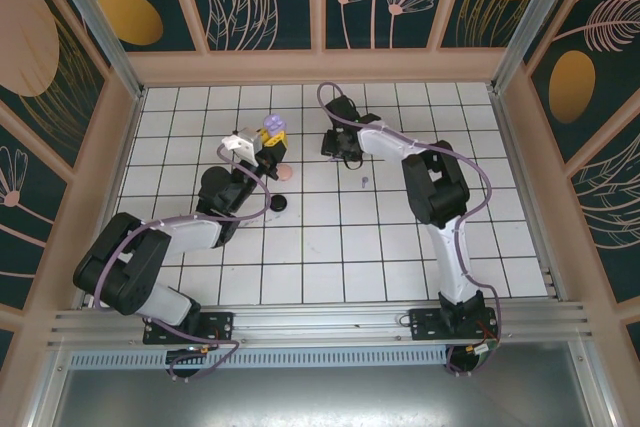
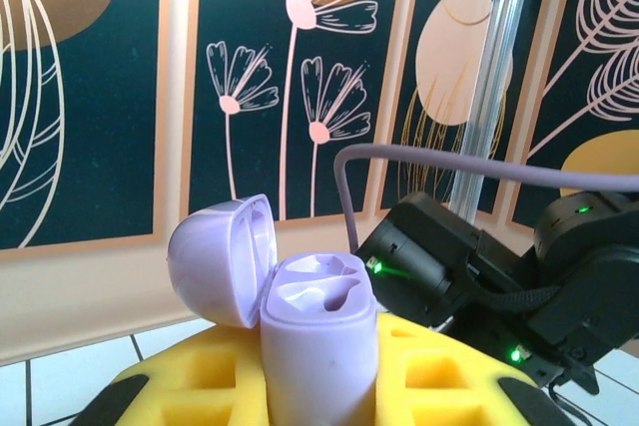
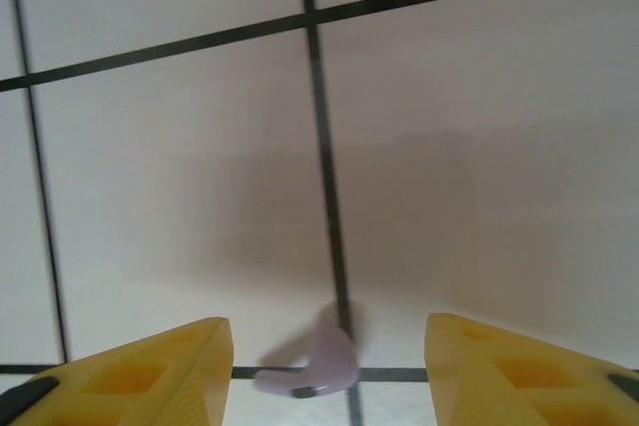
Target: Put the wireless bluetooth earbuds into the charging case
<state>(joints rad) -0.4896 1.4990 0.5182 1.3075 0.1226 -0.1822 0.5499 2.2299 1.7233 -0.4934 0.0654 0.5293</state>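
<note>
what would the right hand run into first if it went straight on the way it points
The small lilac stemmed plastic earbud, lying on the white tiled table between the open yellow fingers of the right hand. Depth is blurred, so the tile may follow almost at once.

The lilac plastic charging case [image 2: 319, 346] stands upright, clamped in the left gripper [image 2: 319, 401] above the table. Its rounded lid [image 2: 220, 258] is swung open to the left, and the two moulded sockets inside look empty. A tiny lilac stemmed earbud [image 3: 315, 366] lies blurred on the white tile, on a dark grid line. Nearby on the tiles sit a round pink case [image 1: 284, 173] and, just nearer, a round black case [image 1: 278, 204]
</note>
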